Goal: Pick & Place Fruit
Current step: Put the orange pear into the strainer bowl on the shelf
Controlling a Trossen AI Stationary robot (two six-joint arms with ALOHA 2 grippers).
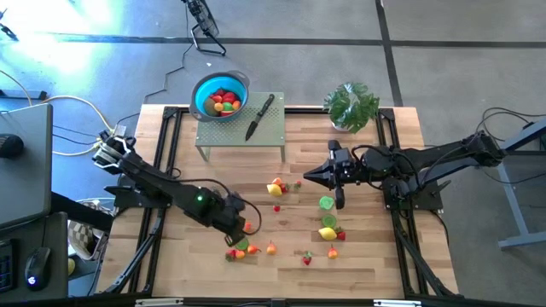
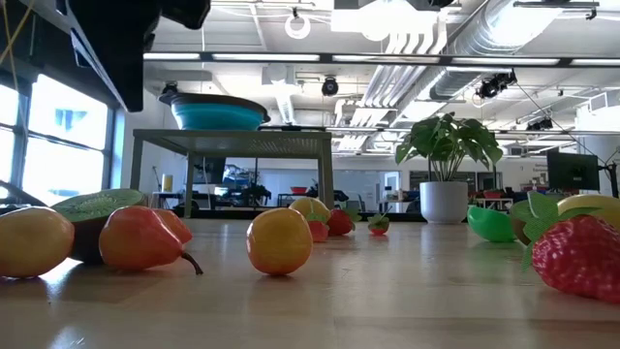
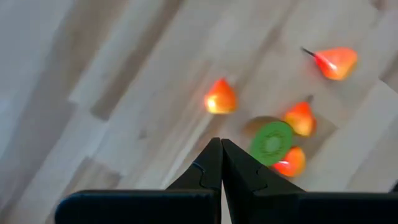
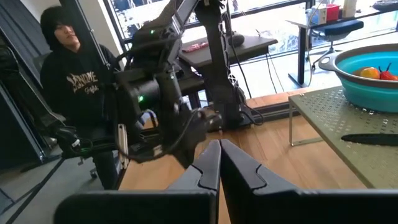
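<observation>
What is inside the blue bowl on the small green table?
The blue bowl holds several fruit pieces, red, orange and yellow-green, heaped together. The top ones cover whatever lies beneath, so a full count is impossible. The knife lies outside, beside it.

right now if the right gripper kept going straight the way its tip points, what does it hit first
Most likely the left arm. The right gripper, shut, points across the table above the scattered fruit, and its wrist view shows that arm straight ahead past the closed fingertips. Depth is unclear, but no fruit or other object shows in that line before it.

In the low view, a strawberry [image 2: 578, 254] is cut off at the right edge; the bowl's [image 2: 219, 113] contents stay hidden.
</observation>
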